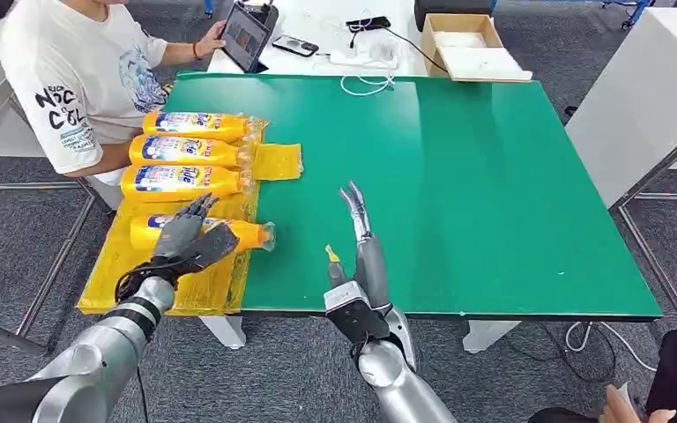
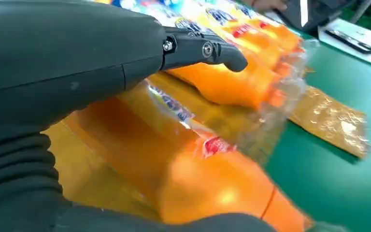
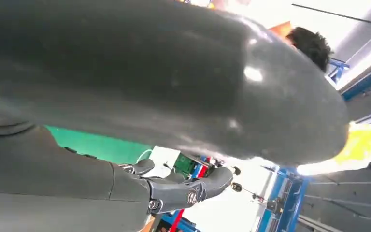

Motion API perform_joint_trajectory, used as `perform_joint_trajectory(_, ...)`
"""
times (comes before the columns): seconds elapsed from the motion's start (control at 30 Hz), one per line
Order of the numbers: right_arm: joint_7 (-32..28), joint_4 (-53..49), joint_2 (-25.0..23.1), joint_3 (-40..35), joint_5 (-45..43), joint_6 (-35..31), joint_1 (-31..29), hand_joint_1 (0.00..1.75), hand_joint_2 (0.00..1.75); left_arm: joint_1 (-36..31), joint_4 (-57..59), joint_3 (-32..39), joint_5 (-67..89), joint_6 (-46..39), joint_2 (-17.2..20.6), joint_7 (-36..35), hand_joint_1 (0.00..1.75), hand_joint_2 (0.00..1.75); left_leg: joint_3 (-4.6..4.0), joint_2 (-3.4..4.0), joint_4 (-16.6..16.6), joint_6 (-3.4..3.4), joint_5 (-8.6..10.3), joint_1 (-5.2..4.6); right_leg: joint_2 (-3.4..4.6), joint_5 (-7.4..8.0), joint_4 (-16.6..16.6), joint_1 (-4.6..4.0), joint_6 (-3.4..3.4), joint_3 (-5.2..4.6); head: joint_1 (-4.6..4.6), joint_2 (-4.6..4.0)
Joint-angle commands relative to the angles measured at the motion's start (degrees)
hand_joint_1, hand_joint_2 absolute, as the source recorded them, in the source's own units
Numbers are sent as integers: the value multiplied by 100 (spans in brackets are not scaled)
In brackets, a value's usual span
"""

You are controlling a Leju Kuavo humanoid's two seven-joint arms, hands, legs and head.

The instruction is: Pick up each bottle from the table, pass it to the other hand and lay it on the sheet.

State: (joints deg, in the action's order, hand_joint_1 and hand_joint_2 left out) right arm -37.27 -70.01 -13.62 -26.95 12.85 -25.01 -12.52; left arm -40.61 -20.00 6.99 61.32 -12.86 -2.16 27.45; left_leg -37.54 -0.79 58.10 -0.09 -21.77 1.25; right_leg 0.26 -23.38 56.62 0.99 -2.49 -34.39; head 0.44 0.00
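Note:
Four yellow bottles lie side by side on the yellow sheet (image 1: pixel 278 162) at the left of the green table (image 1: pixel 494 194). Three of them (image 1: pixel 196 125) (image 1: pixel 185 152) (image 1: pixel 181 181) lie at the far end. The nearest bottle (image 1: pixel 251 234) lies under my left hand (image 1: pixel 189 238), whose fingers (image 2: pixel 203 48) are stretched out above it and apart from it. In the left wrist view this bottle (image 2: pixel 207 188) rests on the sheet between thumb and fingers. My right hand (image 1: pixel 361 238) hovers over the table's front middle, fingers straight, holding nothing.
A person in a white shirt (image 1: pixel 79 79) sits at the far left corner, touching a tablet (image 1: pixel 245 35). A phone (image 1: pixel 295 44), cables (image 1: pixel 366 84) and a cardboard box (image 1: pixel 467 44) lie beyond the far edge. Another person's hand (image 1: pixel 626 410) shows at the lower right.

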Motion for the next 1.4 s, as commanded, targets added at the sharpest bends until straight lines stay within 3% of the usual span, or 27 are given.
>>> perform_joint_trajectory(0.03,30,378,62,241,41,69,-138,0,0,-39,122,519,-615,945,-241,441,0,0,11,4,-5,8,-2,-2,-5,-1,-7,-2,10,13,-2,0)
perform_joint_trajectory(0.13,14,430,39,311,85,134,-143,0,0,-19,-38,470,-1082,1349,-263,734,0,0,12,4,-5,7,0,-3,-2,-1,-5,0,6,14,0,0)
perform_joint_trajectory(0.27,-5,465,7,379,123,171,-108,0,0,37,-368,420,-1697,1151,-448,1017,0,0,3,-4,-3,5,3,-2,-10,-1,-3,0,5,5,0,0)
perform_joint_trajectory(0.4,45,436,-32,334,203,127,-15,0,0,340,-1153,378,-2456,-127,-710,1255,0,0,-10,0,-3,7,0,-2,-13,-2,-4,-1,6,-8,2,0)
perform_joint_trajectory(0.6,45,579,-77,325,204,113,-9,0,0,847,-2416,-645,-4141,-1115,-533,1255,0,0,-25,26,-4,6,-7,-2,2,-1,-4,-2,9,-30,0,0)
perform_joint_trajectory(0.77,-29,629,-101,344,243,-5,23,0,0,1161,-3245,-687,-4958,-1064,-625,1255,0,0,-31,29,1,5,-14,1,2,-7,-1,-5,12,-37,-2,0)
perform_joint_trajectory(0.8,-101,578,-102,382,260,-119,74,0,0,1269,-3474,-680,-5216,-938,-705,1255,0,175,-48,27,-2,4,-5,0,2,0,-3,-3,8,-52,0,0)
perform_joint_trajectory(0.93,-150,456,-83,415,270,-199,160,0,0,1404,-3736,-728,-5312,-936,-799,1255,0,175,-46,32,0,6,-10,0,5,-3,-3,-3,8,-50,2,0)
perform_joint_trajectory(1.0,-273,-201,-57,545,235,-697,559,0,0,2062,-4658,-816,-5747,-620,-1119,1255,0,175,-54,24,-2,6,-7,-2,-2,-4,-3,0,7,-55,0,0)
perform_joint_trajectory(1.07,-273,-201,-57,545,235,-697,559,0,0,2062,-4658,-816,-5747,-620,-1119,1255,0,175,-46,16,-2,8,-13,-4,-10,-12,-5,1,8,-44,0,0)
perform_joint_trajectory(1.1,-273,-201,-57,545,235,-697,559,0,175,2062,-4658,-816,-5747,-620,-1119,1255,0,175,-61,23,-1,5,-7,-3,0,-2,-3,1,6,-62,0,0)
perform_joint_trajectory(1.2,-273,-1284,92,571,61,-1411,1181,0,175,3135,-5611,-1205,-5998,-368,-1501,1255,0,175,-40,25,2,10,-25,-5,-3,-18,-3,0,11,-37,2,0)
perform_joint_trajectory(1.27,-273,-1864,6,787,42,-1499,1547,0,175,3766,-6093,-1673,-6045,-500,-1606,1255,0,175,-58,26,-4,3,-19,-9,2,-8,-6,6,5,-63,-2,0)
perform_joint_trajectory(1.4,-273,-2106,-100,946,160,-1499,1790,0,175,4130,-6412,-1913,-5841,-866,-1591,1255,0,175,-57,28,2,4,-37,-9,4,-26,-3,6,-5,-58,0,0)
